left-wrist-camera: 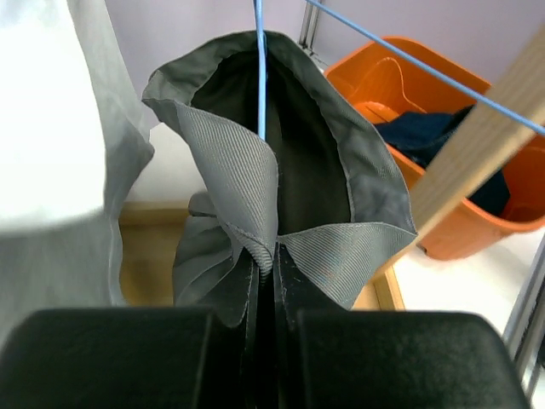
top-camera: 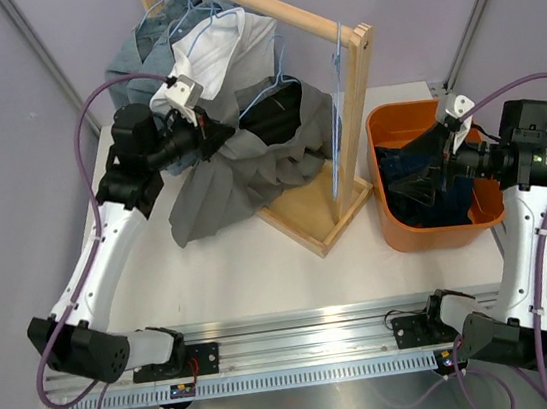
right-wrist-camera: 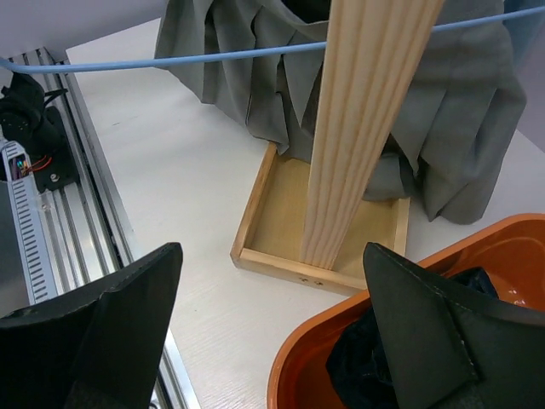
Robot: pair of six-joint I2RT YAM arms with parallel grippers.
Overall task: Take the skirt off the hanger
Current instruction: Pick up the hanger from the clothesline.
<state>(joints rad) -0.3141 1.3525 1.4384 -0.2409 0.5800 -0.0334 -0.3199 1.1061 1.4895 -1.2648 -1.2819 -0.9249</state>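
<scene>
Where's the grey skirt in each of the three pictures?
Top external: the grey skirt is heaped at the centre, by the rack.
Left wrist: it fills the middle, pinched in the left claw.
Right wrist: along the top, behind the wooden post.
Shared landmark: the orange bin, on the right in all three.

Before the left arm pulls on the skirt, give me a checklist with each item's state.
1. Left gripper shut on the waistband of the skirt: ok.
2. Skirt free of the blue hanger: not ok, its wire runs into the waist opening.
3. Any clips released: cannot tell, hidden inside the skirt.
4. Right gripper open, holding nothing: ok.
5. Right gripper clear of the wooden rack: ok, it hovers over the orange bin.
</scene>
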